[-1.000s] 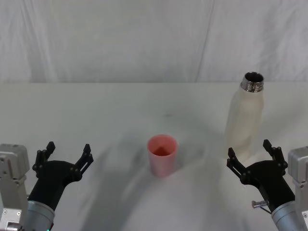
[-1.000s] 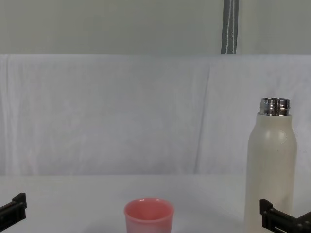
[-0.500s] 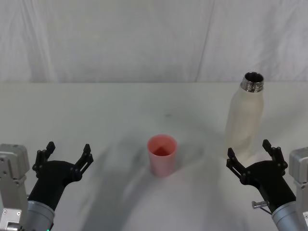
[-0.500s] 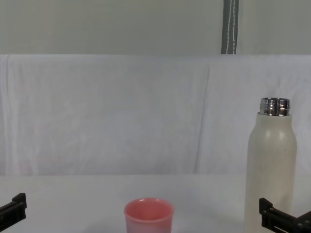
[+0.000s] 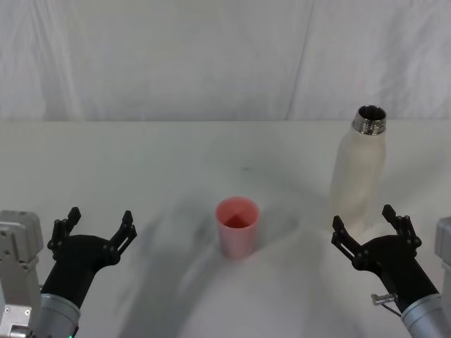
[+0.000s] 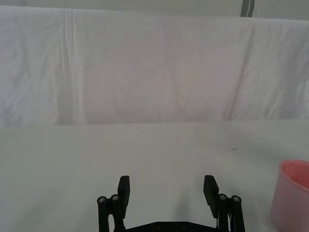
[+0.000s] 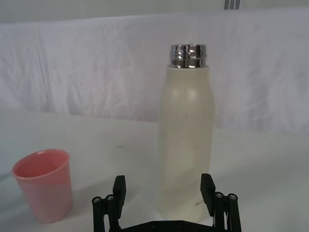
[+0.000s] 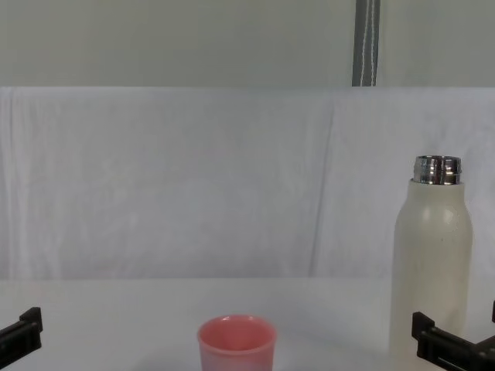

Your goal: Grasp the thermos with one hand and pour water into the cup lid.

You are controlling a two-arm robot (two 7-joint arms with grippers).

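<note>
1. Where the white table (image 5: pixel 141 162) spreads before a draped white cloth (image 5: pixel 176 56), two task items stand on it, both upright and well apart from each other.

2. Thermos (image 5: pixel 359 169): tall cream-white bottle with rounded shoulders and a shiny threaded steel neck, mouth uncapped. It stands on the robot's right side of the table, farther back than the cup. In the right wrist view the thermos (image 7: pixel 187 135) stands just beyond the fingertips, roughly in line with the gap between them, and shows faint lettering near its base.

3. Cup (image 5: pixel 237 227): small pink plastic cup, slightly tapered, round rim up. It stands near the middle of the table, left of the thermos. In the chest view the cup (image 8: pixel 237 342) is far shorter than the thermos (image 8: pixel 431 270) beside it.

4. Right gripper (image 5: pixel 367 225): black, fingers spread wide and holding nothing. It sits near the front right of the table, just in front of the thermos base and not touching it.

5. Left gripper (image 5: pixel 99 224): black, fingers spread wide and holding nothing. It sits at the front left of the table, well apart from the cup. In the left wrist view the cup (image 6: pixel 292 193) shows at the picture's edge, off to one side of the fingers (image 6: pixel 123 191).
</note>
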